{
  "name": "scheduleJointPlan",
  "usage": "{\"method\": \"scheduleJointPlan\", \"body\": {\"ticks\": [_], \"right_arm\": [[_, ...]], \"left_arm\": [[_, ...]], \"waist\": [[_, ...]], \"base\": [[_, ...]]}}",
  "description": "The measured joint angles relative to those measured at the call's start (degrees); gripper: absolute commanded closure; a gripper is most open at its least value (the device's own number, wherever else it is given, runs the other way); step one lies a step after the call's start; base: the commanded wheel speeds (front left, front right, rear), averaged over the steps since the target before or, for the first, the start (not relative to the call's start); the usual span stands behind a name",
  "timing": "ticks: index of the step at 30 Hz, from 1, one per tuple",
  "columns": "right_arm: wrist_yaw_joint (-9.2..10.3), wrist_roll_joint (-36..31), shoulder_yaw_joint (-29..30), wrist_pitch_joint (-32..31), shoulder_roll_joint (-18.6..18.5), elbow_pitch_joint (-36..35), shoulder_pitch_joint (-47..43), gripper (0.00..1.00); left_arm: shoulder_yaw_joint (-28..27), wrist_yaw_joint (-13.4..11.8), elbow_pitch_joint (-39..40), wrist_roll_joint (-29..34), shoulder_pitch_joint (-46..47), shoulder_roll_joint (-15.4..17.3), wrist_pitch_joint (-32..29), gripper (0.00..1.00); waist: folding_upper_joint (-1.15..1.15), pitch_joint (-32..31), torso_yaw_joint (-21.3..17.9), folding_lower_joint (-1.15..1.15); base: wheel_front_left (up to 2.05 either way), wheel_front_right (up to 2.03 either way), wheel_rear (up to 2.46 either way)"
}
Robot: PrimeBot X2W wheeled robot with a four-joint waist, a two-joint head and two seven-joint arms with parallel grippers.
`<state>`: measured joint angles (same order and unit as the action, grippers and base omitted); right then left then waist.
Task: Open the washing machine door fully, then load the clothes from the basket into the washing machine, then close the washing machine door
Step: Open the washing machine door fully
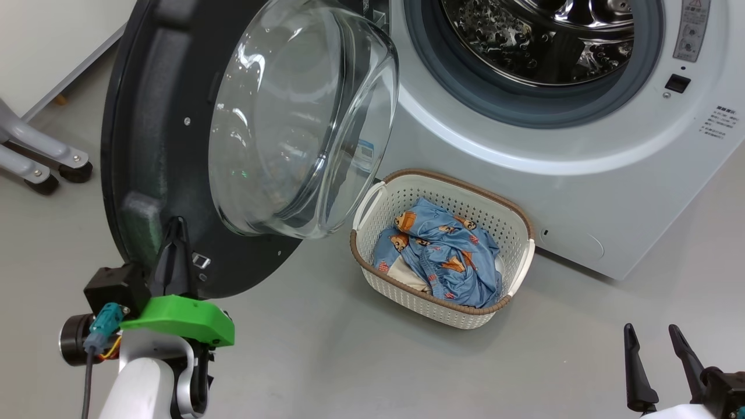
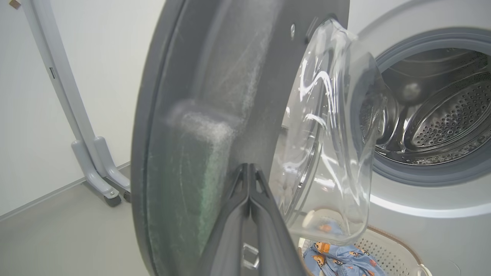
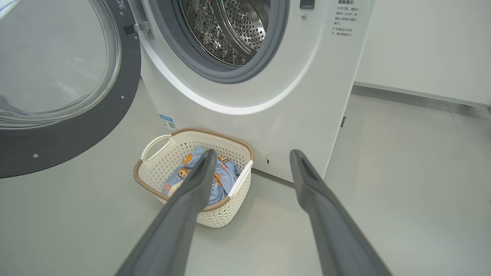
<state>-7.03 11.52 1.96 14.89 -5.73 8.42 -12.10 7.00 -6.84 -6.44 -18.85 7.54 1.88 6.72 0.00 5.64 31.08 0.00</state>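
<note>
The washing machine (image 1: pixel 582 192) is white, its steel drum (image 1: pixel 541 35) exposed. Its door (image 1: pixel 145 145), black-rimmed with a bulging glass bowl (image 1: pixel 297 116), stands swung out to the left. My left gripper (image 1: pixel 176 224) is shut, its tips against the inner face of the door's lower rim; in the left wrist view the closed fingers (image 2: pixel 249 180) rest on that dark rim. The cream basket (image 1: pixel 442 297) sits on the floor before the machine, holding the blue bear-print clothes (image 1: pixel 442 256). My right gripper (image 1: pixel 652 334) hangs open at the lower right, well clear of the basket (image 3: pixel 226 214).
A grey wheeled stand (image 1: pixel 41 157) is at the far left by the wall. Bare grey floor (image 1: pixel 349 361) stretches between my arms and the basket. A white wall (image 3: pixel 422 46) runs to the right of the machine.
</note>
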Motion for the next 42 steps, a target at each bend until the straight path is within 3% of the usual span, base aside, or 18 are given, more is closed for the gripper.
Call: {"method": "scheduleJointPlan", "body": {"ticks": [12,23,42], "right_arm": [[0.0,0.5,-0.6,0.0,-0.8,0.6,0.0,0.0],[0.0,0.5,-0.5,0.0,-1.2,-0.1,0.0,0.0],[0.0,0.5,-0.6,0.0,-1.3,-0.6,3.6,0.0]], "left_arm": [[-3.5,0.0,-7.6,-0.4,5.1,-0.4,2.7,1.0],[-12.6,0.0,-14.4,0.3,10.6,-0.8,5.2,1.0],[-27.8,-0.2,-24.2,7.3,20.6,1.1,7.0,1.0]], "waist": [[0.0,-0.6,-0.3,0.0],[0.0,1.7,-1.1,0.0],[0.0,7.6,-8.1,0.0]], "base": [[0.0,0.0,0.0],[0.0,0.0,0.0],[0.0,0.0,0.0]]}}
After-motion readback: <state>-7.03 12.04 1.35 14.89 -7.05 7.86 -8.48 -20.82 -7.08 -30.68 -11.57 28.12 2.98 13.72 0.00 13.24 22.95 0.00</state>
